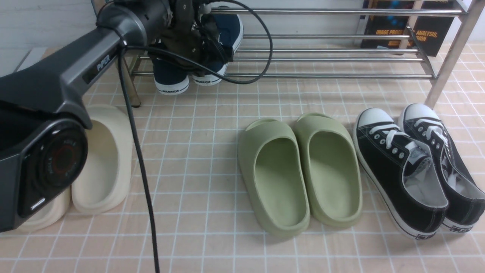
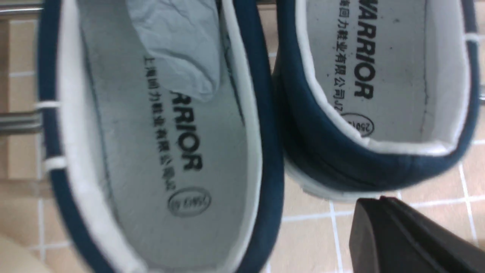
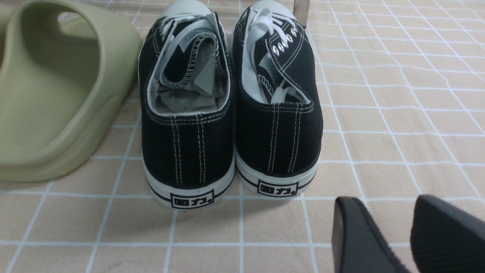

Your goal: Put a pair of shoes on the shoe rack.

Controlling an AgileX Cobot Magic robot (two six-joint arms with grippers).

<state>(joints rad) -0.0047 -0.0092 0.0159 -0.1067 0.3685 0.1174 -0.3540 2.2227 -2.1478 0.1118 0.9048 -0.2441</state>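
**Front view:** The dark grey left arm (image 1: pixel 75 72) reaches to the left end of the wide chrome tube-bar shoe rack (image 1: pixel 326 58). Its wrist covers much of the pair of navy-blue canvas slip-on shoes with white rubber soles (image 1: pixel 170 77). The pair lies side by side on the lower bars. The heels face the camera and jut past the front bar. On the beige tiled floor (image 1: pixel 212 159) lie cream foam slides (image 1: pixel 102 159), partly behind the arm. Green foam slides (image 1: pixel 276 174) lie in the middle and black lace-up sneakers with white toe caps (image 1: pixel 401 170) on the right. A dark book (image 1: pixel 428 34) stands behind the rack.

**Left wrist view:** Both navy shoes fill the frame, their grey insoles printed "WARRIOR". Crumpled paper stuffing (image 2: pixel 178 41) sits in one. The left end effector (image 2: pixel 379 216) is clenched. Both black fingers show, pressed together, just beside one shoe's heel, and whether they touch it I cannot tell.

**Right wrist view:** The right end effector (image 3: pixel 382 206) is released, with bare tile between its two black fingers. It is near the sneakers' heels, apart from them, with one green slide beside them.
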